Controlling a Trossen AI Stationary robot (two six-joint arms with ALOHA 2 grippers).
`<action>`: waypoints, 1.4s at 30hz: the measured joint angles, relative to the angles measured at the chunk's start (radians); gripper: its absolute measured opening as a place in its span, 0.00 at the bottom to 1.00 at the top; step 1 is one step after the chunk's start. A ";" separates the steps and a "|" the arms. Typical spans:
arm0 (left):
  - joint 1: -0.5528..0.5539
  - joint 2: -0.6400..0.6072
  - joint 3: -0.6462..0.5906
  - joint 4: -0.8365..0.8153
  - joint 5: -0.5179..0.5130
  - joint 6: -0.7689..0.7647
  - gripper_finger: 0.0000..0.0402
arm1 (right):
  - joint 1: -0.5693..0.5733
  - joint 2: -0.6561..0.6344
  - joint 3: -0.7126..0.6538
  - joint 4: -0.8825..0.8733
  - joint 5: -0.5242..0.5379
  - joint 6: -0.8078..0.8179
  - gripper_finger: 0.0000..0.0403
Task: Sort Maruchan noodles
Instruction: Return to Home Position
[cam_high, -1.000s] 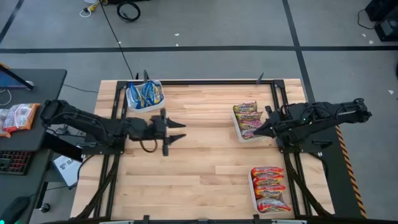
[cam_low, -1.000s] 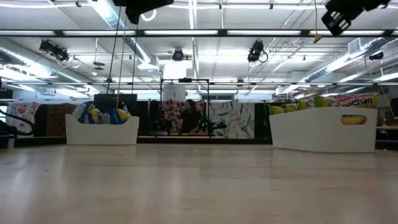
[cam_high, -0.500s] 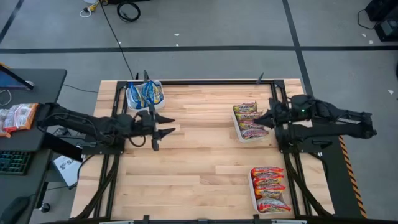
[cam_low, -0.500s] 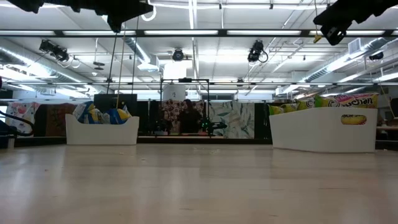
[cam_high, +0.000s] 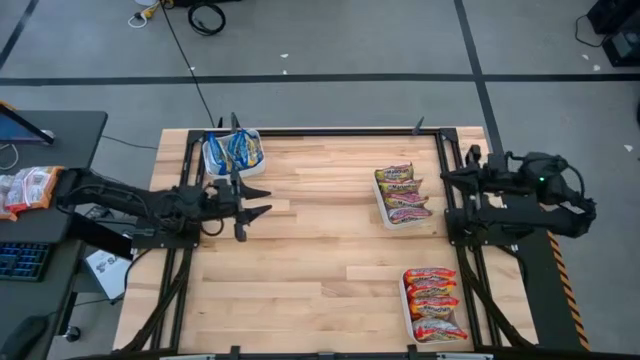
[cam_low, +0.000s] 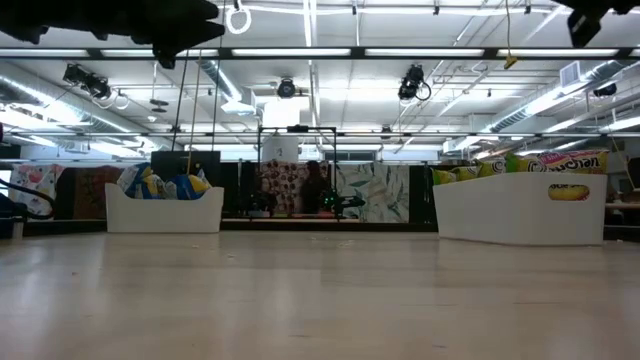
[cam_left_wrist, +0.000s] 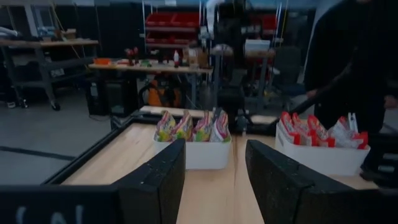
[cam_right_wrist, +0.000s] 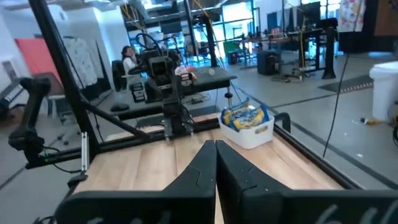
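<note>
Hanging near opposite table (cam_high: 320, 255) edges (well apart): left pincer (cam_high: 258, 200) wide, right pincer (cam_right_wrist: 216, 144) closed.

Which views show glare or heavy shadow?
Low view: bright ceiling strip lights turn the left arm and right arm into black silhouettes along the top. Left wrist view: dim, the open left tool reads as flat black. High view: even light on the pale wooden table, no glare.

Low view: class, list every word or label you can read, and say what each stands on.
"ruchan", start cut off: on a noodle packet in the right white bin.
Yellow label on that bin's front: too small to read.
Blue-yellow packets in the left white bin: print too blurred to read.
</note>
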 joint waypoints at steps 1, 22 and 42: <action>0.000 -0.021 -0.014 0.012 0.000 -0.001 0.43 | 0.001 -0.020 -0.001 -0.016 -0.001 0.010 0.01; -0.066 -0.340 -0.330 0.200 -0.091 -0.030 0.43 | 0.057 -0.068 -0.303 0.411 -0.087 0.058 0.01; -0.074 -0.742 -0.343 -0.284 -0.079 -0.086 0.43 | 0.144 -0.069 -0.571 0.749 -0.007 0.078 0.01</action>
